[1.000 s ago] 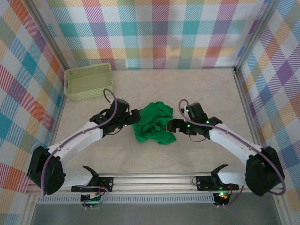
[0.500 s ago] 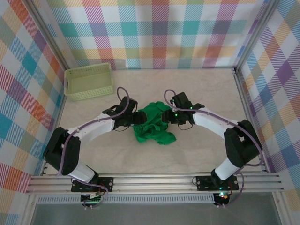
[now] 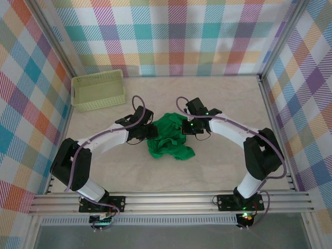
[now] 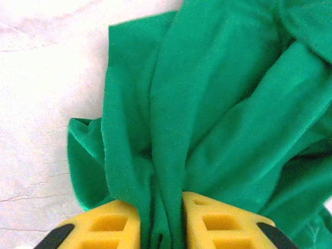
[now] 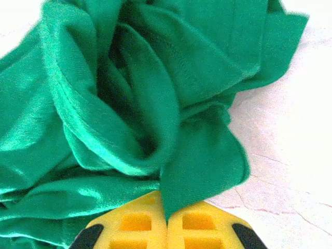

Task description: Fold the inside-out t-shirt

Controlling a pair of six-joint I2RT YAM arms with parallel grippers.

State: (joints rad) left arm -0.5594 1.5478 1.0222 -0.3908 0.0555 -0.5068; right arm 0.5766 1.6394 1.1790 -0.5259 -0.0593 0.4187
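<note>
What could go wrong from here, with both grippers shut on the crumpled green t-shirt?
1. The right gripper pinches only a thin edge of the t-shirt, which might slip out on lifting.
2. The left gripper clamps several bunched folds, so layers could rise together and stay tangled.

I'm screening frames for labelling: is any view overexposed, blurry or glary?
Left wrist: the table is blown out to near white, and the t-shirt looks slightly soft. Right wrist: the table is washed out too, with a bright sheen on the t-shirt's folds. Top external: even light, sharp, no glare.
</note>
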